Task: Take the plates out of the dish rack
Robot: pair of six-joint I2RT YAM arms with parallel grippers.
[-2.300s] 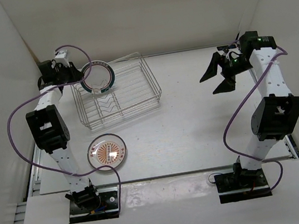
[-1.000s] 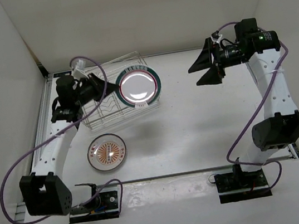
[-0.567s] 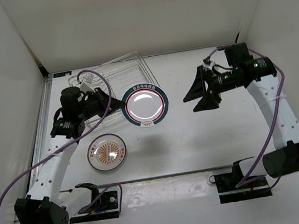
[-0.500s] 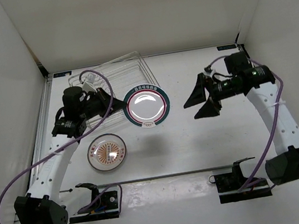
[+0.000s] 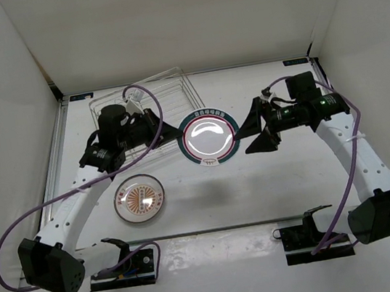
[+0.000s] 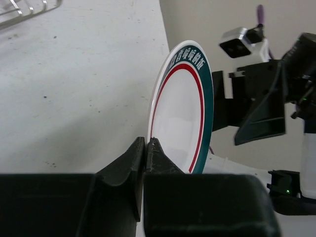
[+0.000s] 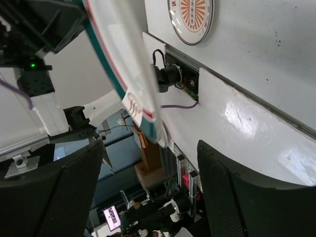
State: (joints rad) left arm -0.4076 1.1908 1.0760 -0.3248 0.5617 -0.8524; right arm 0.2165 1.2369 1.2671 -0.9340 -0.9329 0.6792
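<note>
The left tool [image 6: 146, 148] is clamped on the near rim of the teal-banded plate [image 5: 210, 136], holding it nearly flat in the air over the middle of the counter [image 5: 260, 188], its white face with the pink-red ring turned towards the overhead camera. The right tool [image 5: 252, 131] has its jaws spread wide just beside the plate's opposite rim, and its wrist view shows the plate's edge lying between the two fingers; whether they touch it cannot be told. The dish rack [image 5: 164, 84] sits behind the left arm at the far left of the counter. An orange sunburst plate [image 5: 139, 198] lies flat near the front left.
</note>
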